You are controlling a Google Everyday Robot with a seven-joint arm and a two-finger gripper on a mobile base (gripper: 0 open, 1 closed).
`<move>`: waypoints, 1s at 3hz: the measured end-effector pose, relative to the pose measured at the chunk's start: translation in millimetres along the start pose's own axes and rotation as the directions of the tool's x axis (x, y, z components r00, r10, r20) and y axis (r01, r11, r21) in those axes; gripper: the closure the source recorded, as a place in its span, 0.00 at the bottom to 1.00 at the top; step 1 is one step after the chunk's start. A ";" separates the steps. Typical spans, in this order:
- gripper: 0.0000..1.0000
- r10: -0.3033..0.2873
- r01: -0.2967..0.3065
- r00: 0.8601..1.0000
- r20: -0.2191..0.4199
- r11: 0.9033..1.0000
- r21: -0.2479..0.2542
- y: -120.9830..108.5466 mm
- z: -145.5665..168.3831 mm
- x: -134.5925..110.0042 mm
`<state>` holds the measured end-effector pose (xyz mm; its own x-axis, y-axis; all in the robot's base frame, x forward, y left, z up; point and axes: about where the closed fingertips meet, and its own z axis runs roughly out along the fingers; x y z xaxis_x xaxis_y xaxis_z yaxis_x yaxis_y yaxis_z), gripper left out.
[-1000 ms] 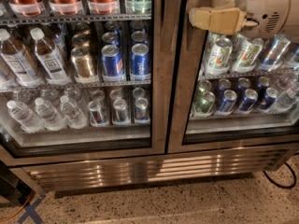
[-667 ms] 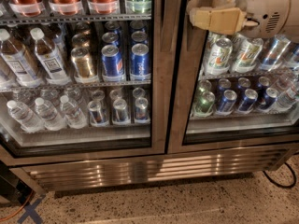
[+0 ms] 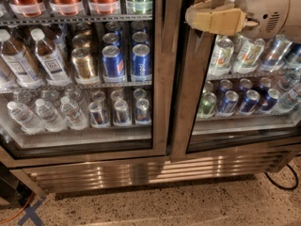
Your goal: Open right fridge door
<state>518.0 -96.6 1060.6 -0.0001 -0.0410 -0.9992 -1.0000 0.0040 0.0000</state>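
Note:
The right fridge door (image 3: 188, 102) is a glass pane in a wide brushed steel frame, filling the right half of the camera view. Green-and-white cans (image 3: 220, 55) and blue cans (image 3: 249, 101) show through its glass. My gripper (image 3: 190, 19) is tan and comes in from the upper right on a beige arm (image 3: 273, 11). Its tip lies over the door's left steel stile, near the top. A narrow dark gap runs between this stile and the left door's stile. The gripper is closed on the frame.
The twin left door (image 3: 160, 79) shows water bottles (image 3: 28, 117), blue cans and red cans. A steel kick grille (image 3: 141, 171) runs below both doors. The floor is speckled terrazzo. A black cable (image 3: 282, 182) lies at the lower right and an orange cable (image 3: 19, 211) at the lower left.

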 end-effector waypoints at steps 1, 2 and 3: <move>1.00 0.022 -0.022 1.000 0.002 1.000 -0.010 8.1 0.9 0.2; 1.00 0.022 -0.022 1.000 0.002 1.000 -0.010 8.1 0.9 0.2; 1.00 0.024 -0.024 1.000 -0.001 1.000 -0.004 16.5 2.0 -2.4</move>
<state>501.5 -94.4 1062.9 -0.0246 -0.0415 -0.9988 -0.9997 0.0008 0.0246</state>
